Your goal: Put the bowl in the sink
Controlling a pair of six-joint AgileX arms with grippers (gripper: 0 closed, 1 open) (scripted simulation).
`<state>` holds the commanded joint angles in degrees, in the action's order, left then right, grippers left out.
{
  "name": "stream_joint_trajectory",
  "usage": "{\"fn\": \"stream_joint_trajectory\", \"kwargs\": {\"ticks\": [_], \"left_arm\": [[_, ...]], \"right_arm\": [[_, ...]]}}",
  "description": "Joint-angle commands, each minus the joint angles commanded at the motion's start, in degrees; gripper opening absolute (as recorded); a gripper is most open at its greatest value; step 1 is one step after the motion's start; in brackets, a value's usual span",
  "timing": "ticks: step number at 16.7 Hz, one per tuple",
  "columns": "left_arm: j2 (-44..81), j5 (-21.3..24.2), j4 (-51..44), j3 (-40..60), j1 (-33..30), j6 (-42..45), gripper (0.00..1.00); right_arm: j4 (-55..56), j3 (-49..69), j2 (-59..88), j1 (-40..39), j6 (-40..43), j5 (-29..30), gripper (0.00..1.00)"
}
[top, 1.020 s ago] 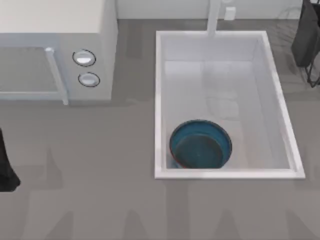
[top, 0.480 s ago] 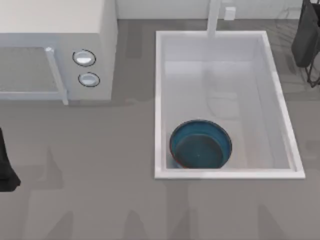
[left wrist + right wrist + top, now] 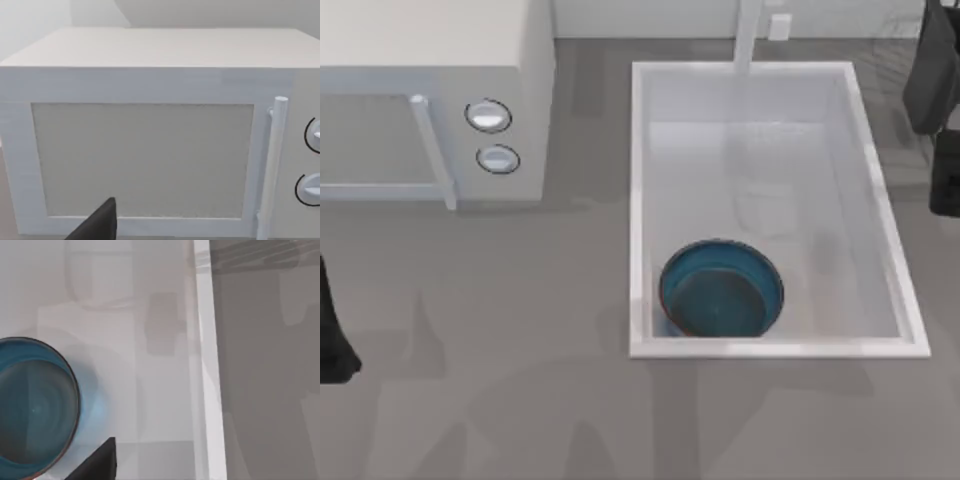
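bowl (image 3: 722, 291): sitting upright on the floor of the sink (image 3: 770, 348), tucked into the near-left corner as the top view has it — right up by the front wall, cannot tell if it's touching. Wrist cam on the right arm shows it too, w/ the basin floor bare beside it.

why there: my guess is it's a plain drop spot, low and flat so it won't tip. Task doesn't look done imo.

sink contents: just the bowl, nothing else in the basin. Bowl itself looks empty — dark inside, no water or scraps I can see.

right pincer (image 3: 942, 150): off at the top view's right edge, beside the sink rim, well apart from the bowl. Holds nothing afaict; how far open — cannot tell.

left pincer (image 3: 332, 335): parked at the left edge of the surface, facing the microwave (image 3: 430, 100). Opening: cannot tell either.
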<state>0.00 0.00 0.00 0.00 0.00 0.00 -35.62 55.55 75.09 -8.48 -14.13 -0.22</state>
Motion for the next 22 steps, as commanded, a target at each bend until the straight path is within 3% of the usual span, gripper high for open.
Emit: {"fn": "stream_joint_trajectory", "kwargs": {"ticks": [5,9,14,22], "left_arm": [[0.0,0.0,0.0,0.0,0.0,0.0,1.0],[0.0,0.0,0.0,0.0,0.0,0.0,1.0],[0.0,0.0,0.0,0.0,0.0,0.0,1.0],[0.0,0.0,0.0,0.0,0.0,0.0,1.0]], "right_arm": [[-14.7,20.1,30.7,-6.7,-5.7,0.0,1.0],[-22.2,33.7,45.6,-12.1,-9.3,0.2,1.0],[-25.8,42.2,51.3,-16.0,-11.6,0.4,1.0],[-23.5,41.1,52.5,-16.0,-11.5,0.4,1.0]]}}
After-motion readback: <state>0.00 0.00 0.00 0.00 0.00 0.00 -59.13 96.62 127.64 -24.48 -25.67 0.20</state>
